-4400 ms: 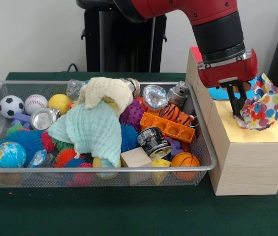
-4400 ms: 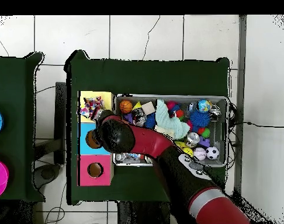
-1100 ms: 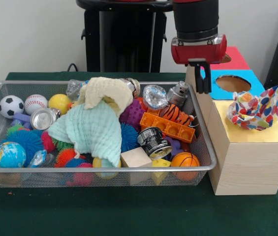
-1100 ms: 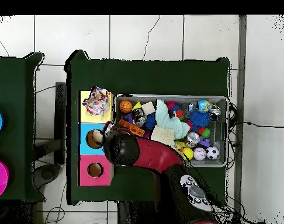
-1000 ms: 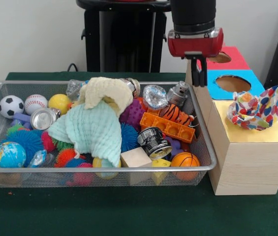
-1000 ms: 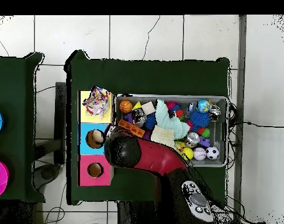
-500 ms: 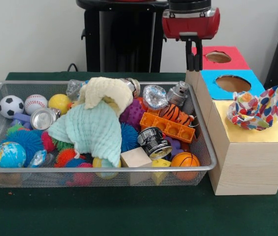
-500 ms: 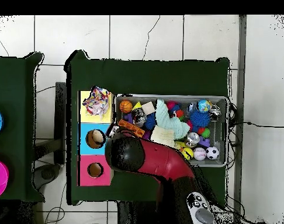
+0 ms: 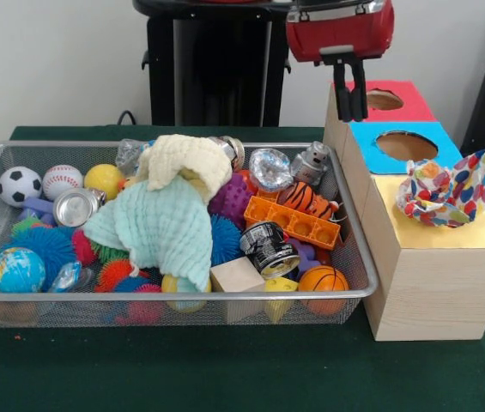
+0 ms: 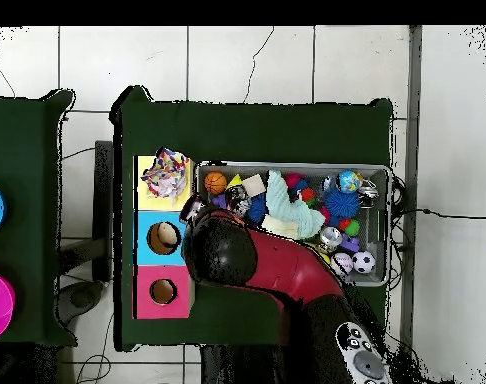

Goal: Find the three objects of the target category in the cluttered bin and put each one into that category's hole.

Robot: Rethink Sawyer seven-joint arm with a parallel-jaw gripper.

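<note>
- No words or labels clear enough to read anywhere – not even on the dark can (image 9: 269, 247) in the bin.
- Up high, the gripper (image 9: 352, 99) hanging from the red arm (image 9: 340, 30), just over the corner where the wire bin (image 9: 355, 257) meets the wooden box (image 9: 435, 287).
- Two black fingers (image 9: 346, 88) pressed close together, holding nothing.
- On the yellow end of the box top, a spotted cloth (image 9: 445, 190) lying in a crumpled heap – over the spot where that hole would be, not down inside.
- Next along, a blue part with an open round hole (image 9: 406, 144), then a red part with another open hole (image 9: 380, 99).
- Still in the bin, a mint green cloth (image 9: 160, 225) with a cream cloth (image 9: 185, 160) on top of it, spread over balls and toys.
- Around them: a soccer ball (image 9: 19, 184), a baseball (image 9: 61, 179), a globe ball (image 9: 16, 269), a small basketball (image 9: 322, 280), an orange brick (image 9: 303, 222) and a wooden block (image 9: 236, 277).
- Bin packed full to its edges, little room between things; box touching the bin's side.
- Open dark green table (image 9: 225, 369) in front of both.
- From above, the arm covering the bin's corner by the box; white tiled floor (image 10: 287, 60) all around the table.
</note>
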